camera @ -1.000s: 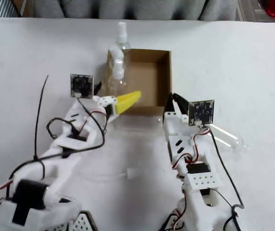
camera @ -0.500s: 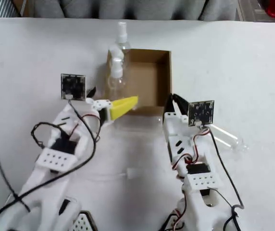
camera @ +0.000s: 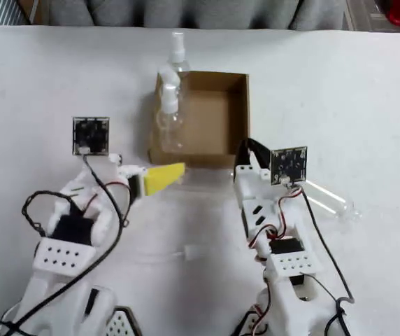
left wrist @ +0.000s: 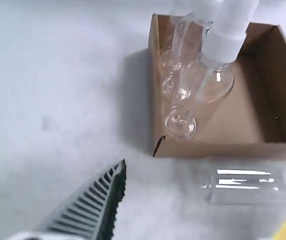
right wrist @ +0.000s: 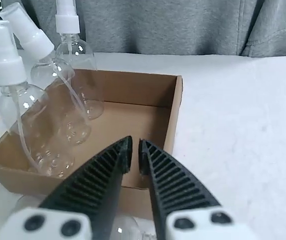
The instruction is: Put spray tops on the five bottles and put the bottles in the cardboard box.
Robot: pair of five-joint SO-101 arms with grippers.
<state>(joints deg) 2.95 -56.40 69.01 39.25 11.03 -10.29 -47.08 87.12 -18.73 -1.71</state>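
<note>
An open brown cardboard box [camera: 214, 143] is seen at the middle of the white table [camera: 340, 84]. Three clear round plastic bottles with white spray tops [right wrist: 33, 115] are held in it, crowded along the wall on the left arm's side. They lean rather than stand straight, and their bases [left wrist: 180, 125] rest on the box floor. The rest of the box floor is left bare. A fourth clear bottle [left wrist: 253, 182] is found lying on its side on the table just beside the near wall of the box, between that wall and the left gripper [camera: 168, 175]. Whether it carries a top cannot be told. The left gripper's grey ridged finger [left wrist: 100, 205] and yellow finger [camera: 161, 178] are spread wide apart, with nothing held. The right gripper [right wrist: 135, 147] is placed close to the near corner of the box on its own side. Its black ridged fingers [right wrist: 103, 175] are brought almost together, with nothing between them. A fifth clear bottle [camera: 329, 199] is noted lying on the table beyond the right arm, well apart from the box. A small white part [camera: 189, 252] lies between the two arms; what it is cannot be told. Grey cloth [right wrist: 158, 25] is seen behind the table.
</note>
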